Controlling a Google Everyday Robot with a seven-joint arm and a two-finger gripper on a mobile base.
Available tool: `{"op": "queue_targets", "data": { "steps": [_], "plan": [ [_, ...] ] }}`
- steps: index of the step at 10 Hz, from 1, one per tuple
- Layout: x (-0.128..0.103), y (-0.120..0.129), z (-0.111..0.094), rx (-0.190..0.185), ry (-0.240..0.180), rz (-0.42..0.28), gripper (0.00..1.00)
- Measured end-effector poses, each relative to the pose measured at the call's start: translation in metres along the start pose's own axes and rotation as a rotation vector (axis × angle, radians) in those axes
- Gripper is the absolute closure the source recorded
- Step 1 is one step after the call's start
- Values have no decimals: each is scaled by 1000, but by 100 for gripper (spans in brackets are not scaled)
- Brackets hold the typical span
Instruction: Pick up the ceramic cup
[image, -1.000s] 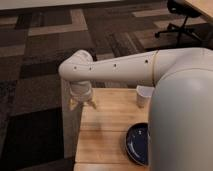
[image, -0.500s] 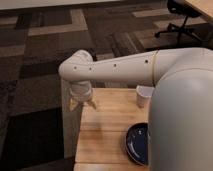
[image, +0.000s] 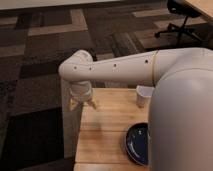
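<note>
The jaws of the gripper (image: 83, 103) stood wide. The two tan fingertips (image: 93, 104) were spread apart with nothing between them, so we held nothing. They hung pointing down at the left edge of the counter (image: 107, 125), near its far corner, at the end of the white arm (image: 120, 70) that reached across the view from the right.

Nearest to us, on the right part of the counter, lay the dark blue bowl (image: 136, 144), partly hidden behind our own white body (image: 182, 115). It was not our target, and nothing touched it.

Further on, close to the far edge of the counter and also on the right, stood the ceramic cup (image: 143, 96). It was small, white and upright, and our body covered its right side. It was well apart from the jaws, with only plain wood between them.

Behind the counter we saw the patterned carpet floor (image: 40, 55), and at the very back, top right, a black office chair (image: 181, 20).

We judged that the task was only at its beginning. The cup rested untouched on the counter, and the one thing prepared was that the jaws were wide enough to receive it. What remained was almost everything: to bring the jaws across to the right, to set them around the cup, to close on it and to lift it.
</note>
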Motion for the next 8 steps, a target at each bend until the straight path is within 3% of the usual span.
{"op": "queue_targets", "data": {
  "steps": [6, 8],
  "plan": [
    [0, 0, 0, 0, 1, 1, 35],
    [2, -12, -1, -12, 21, 13, 35]
  ]
}}
